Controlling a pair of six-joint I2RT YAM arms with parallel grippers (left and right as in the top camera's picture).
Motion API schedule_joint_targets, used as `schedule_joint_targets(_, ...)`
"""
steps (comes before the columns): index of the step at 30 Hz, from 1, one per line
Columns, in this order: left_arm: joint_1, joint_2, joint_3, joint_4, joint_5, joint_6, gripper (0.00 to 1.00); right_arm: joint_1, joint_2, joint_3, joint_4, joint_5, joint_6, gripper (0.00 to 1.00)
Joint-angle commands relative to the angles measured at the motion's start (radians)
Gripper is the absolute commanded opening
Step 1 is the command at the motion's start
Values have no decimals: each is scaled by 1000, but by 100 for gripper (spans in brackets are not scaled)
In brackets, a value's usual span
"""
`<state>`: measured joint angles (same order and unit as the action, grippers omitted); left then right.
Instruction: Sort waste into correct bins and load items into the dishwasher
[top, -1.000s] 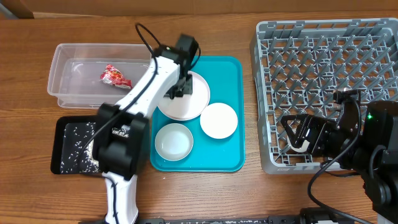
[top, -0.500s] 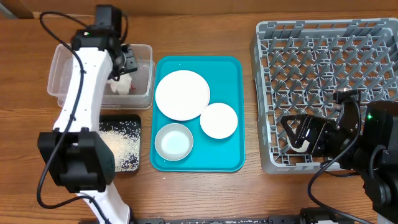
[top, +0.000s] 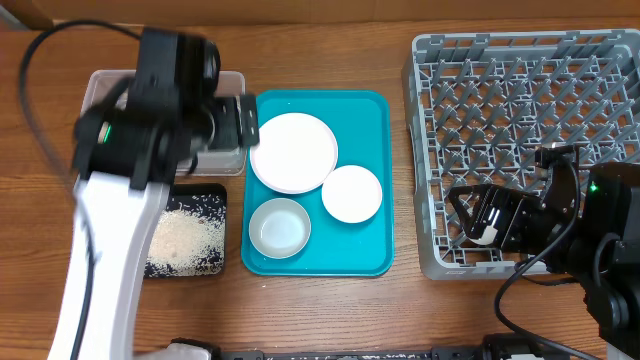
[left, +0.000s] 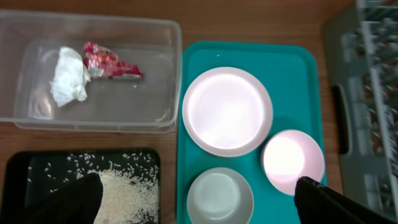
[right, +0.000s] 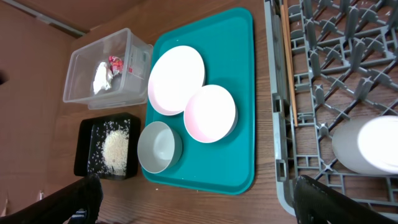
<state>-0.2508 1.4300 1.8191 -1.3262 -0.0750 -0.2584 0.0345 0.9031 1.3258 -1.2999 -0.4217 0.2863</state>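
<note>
A teal tray (top: 370, 130) carries a large white plate (top: 293, 152), a smaller plate (top: 352, 193) and a pale bowl (top: 279, 227). The left wrist view looks down on a clear bin (left: 155, 68) holding a red wrapper (left: 109, 61) and a white crumpled tissue (left: 68, 74). My left gripper (top: 238, 122) hovers high between bin and tray, open and empty; in its own view the left gripper (left: 198, 182) spreads wide over the bowl (left: 219, 196). At the front left corner of the grey dishwasher rack (top: 520, 100), my right gripper (top: 480, 218) is open and holds nothing.
A black tray of spilled rice (top: 185, 240) lies in front of the clear bin. A white dish (right: 367, 146) sits in the rack, and a chopstick (right: 287, 62) lies along its left side. Bare wooden table runs along the front edge.
My left arm went from the large plate to the clear bin, opened and left the white tissue there, then rose and swung back toward the tray. The right arm has stayed put.
</note>
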Motion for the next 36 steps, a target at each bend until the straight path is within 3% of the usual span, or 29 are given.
schedule_joint_targets(1,-80,-94,5,-49,-95,20,100,5,-5,16,4,-6,-6,100)
schedule_joint_targets(9,-130,-209,5,-126,50,19,100,5,-5,16,4,-6,-6,100)
schedule_joint_targets(19,-141,-209,-1,-140,5,20,100,5,-5,16,4,-6,-6,100)
schedule_joint_targets(23,-136,-272,-73,48,-51,135,100,5,-5,16,4,-6,-6,100)
schedule_joint_targets(25,-95,-380,-204,208,-14,217,100,5,-4,16,4,-6,-6,100)
schedule_joint_targets(28,-18,-560,-449,396,25,221,100,5,-4,16,4,-6,-6,100)
schedule_joint_targets(36,66,-906,-875,687,50,222,100,5,-4,16,4,-6,-6,100)
